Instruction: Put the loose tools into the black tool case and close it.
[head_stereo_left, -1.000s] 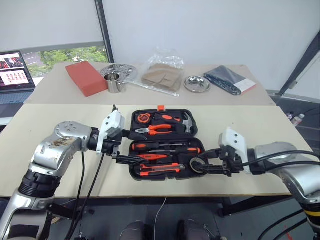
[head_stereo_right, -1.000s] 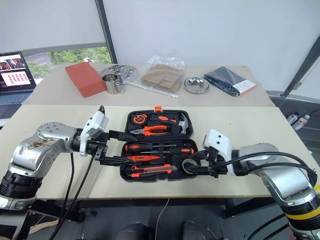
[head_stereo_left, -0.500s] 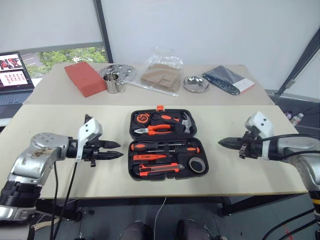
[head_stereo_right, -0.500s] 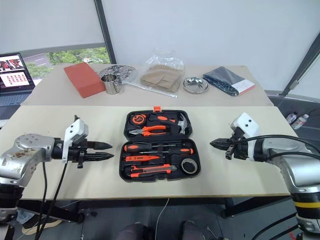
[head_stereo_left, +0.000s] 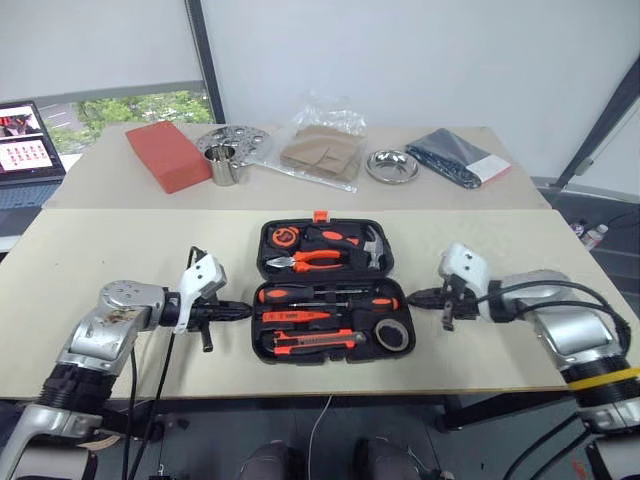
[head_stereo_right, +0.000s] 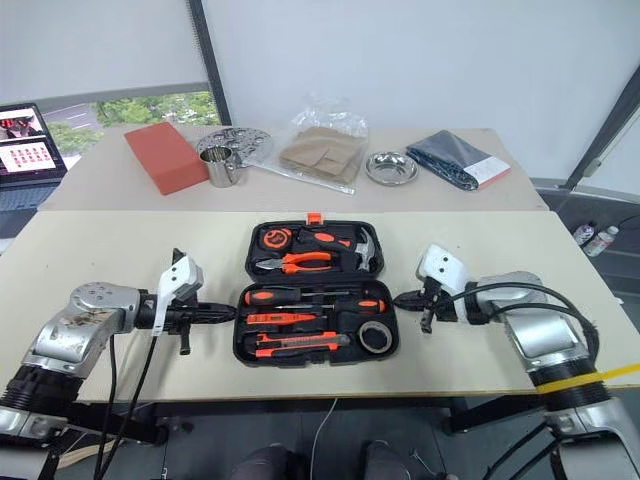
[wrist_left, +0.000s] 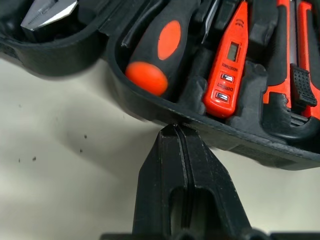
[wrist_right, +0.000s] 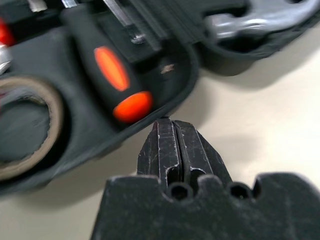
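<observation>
The black tool case (head_stereo_left: 325, 277) lies open on the near table. In its lower half lie two orange-and-black screwdrivers (head_stereo_left: 300, 294), the orange tester (wrist_left: 227, 70), the utility knife (head_stereo_left: 315, 341) and the grey tape roll (head_stereo_left: 391, 334). My left gripper (head_stereo_left: 248, 311) is shut, its tip at the case's left rim beside a screwdriver handle (wrist_left: 160, 55). On the other side my right gripper (head_stereo_left: 410, 297) is also shut, its tip close to the right rim by the other screwdriver's handle (wrist_right: 117, 82).
Pliers (head_stereo_left: 315, 260) and a hammer (head_stereo_left: 365, 245) sit in the case's far half. The far table holds a red block (head_stereo_left: 165, 155), metal cup (head_stereo_left: 222, 163), plastic bag (head_stereo_left: 322, 150), metal bowl (head_stereo_left: 391, 165) and dark packet (head_stereo_left: 460, 158). A laptop (head_stereo_left: 25, 135) stands far left.
Both grippers left the case's inside, swung out to the sides and shut. Since then both have come back in to the case's side rims. The tape roll now lies free in its recess.
</observation>
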